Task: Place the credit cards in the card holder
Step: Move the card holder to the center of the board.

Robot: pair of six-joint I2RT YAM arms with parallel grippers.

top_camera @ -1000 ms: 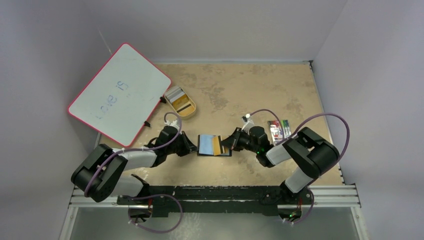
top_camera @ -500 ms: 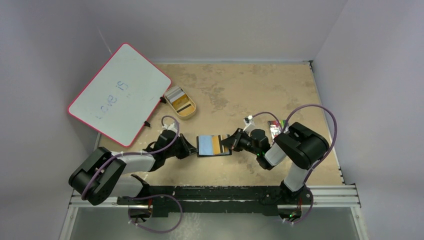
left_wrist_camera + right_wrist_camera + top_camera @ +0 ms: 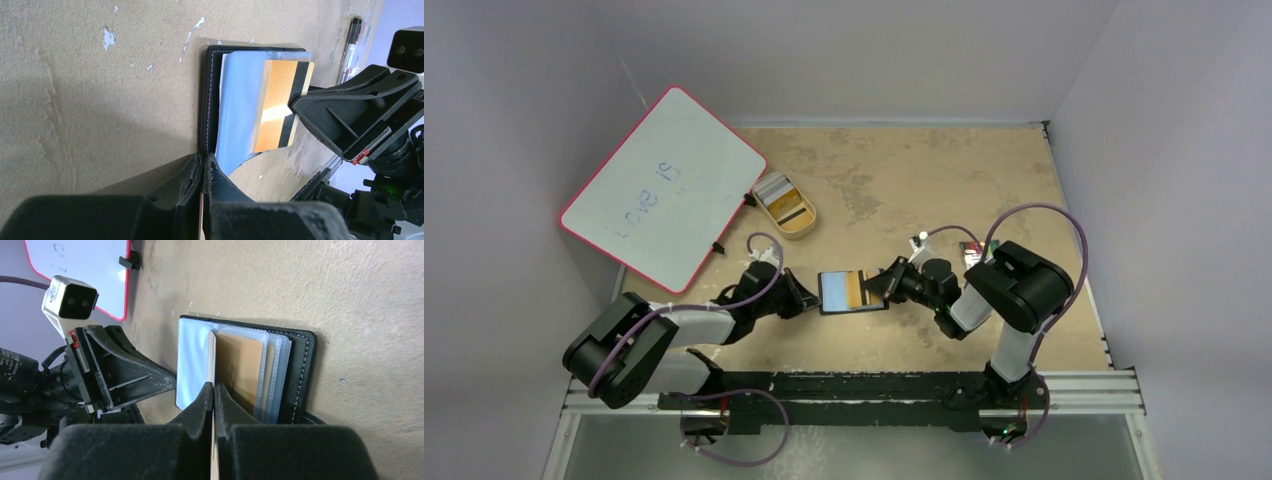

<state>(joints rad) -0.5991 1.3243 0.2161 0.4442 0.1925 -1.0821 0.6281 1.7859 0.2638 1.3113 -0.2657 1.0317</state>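
At table centre, your left gripper (image 3: 808, 296) clamps the card holder (image 3: 834, 290) at its 9 o'clock edge. Your right gripper (image 3: 886, 287) pinches a credit card (image 3: 857, 291) over the holder's 3 o'clock half. Bare table (image 3: 904, 180) lies toward 12.

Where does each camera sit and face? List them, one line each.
Top external: above, behind the bases, looking down at the table; both arms show.
Left wrist: low, facing rightward; left pincer shut on the card holder.
Right wrist: low, facing leftward; right pincer shut on a credit card.
Shared: both wrist views show card holder, credit card, the opposite pincer.
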